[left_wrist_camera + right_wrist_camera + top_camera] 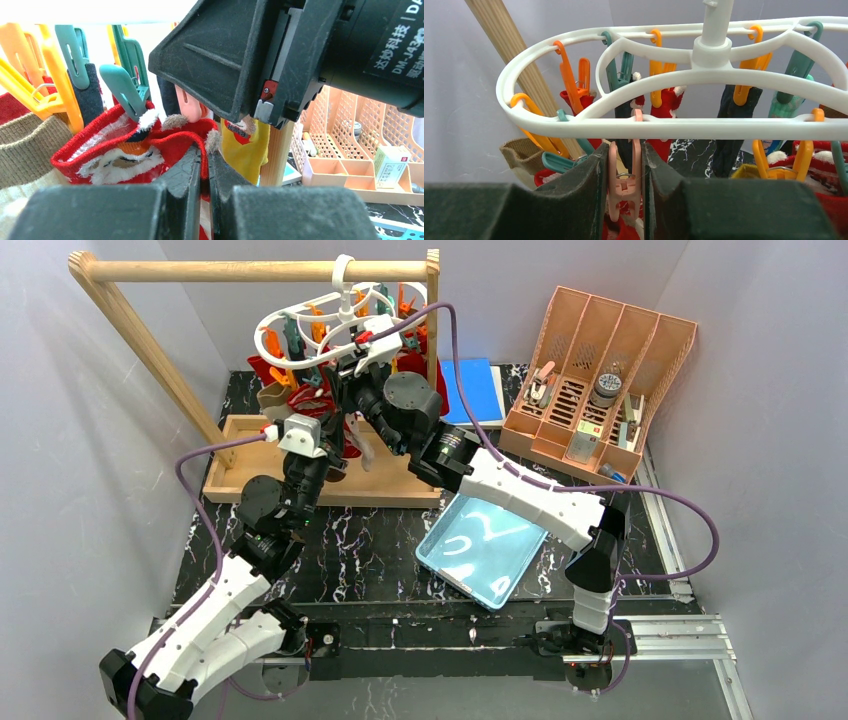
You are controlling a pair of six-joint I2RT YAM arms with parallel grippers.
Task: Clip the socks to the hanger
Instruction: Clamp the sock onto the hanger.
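The white ring hanger hangs by its hook from the wooden rail, and several socks are clipped under it. My right gripper is shut on a pink clip that hangs from the hanger's ring, with one finger on each clip handle. My left gripper is shut on the cuff edge of a red patterned sock and holds it just under the pink clip and the right gripper's body. A teal clip touches the same sock's cuff. A tan sock and a yellow sock hang on either side.
The wooden rail frame stands on a wooden base tray at the back left. A teal tray lies in front of the right arm. A pink-orange organiser and a blue book sit at the back right.
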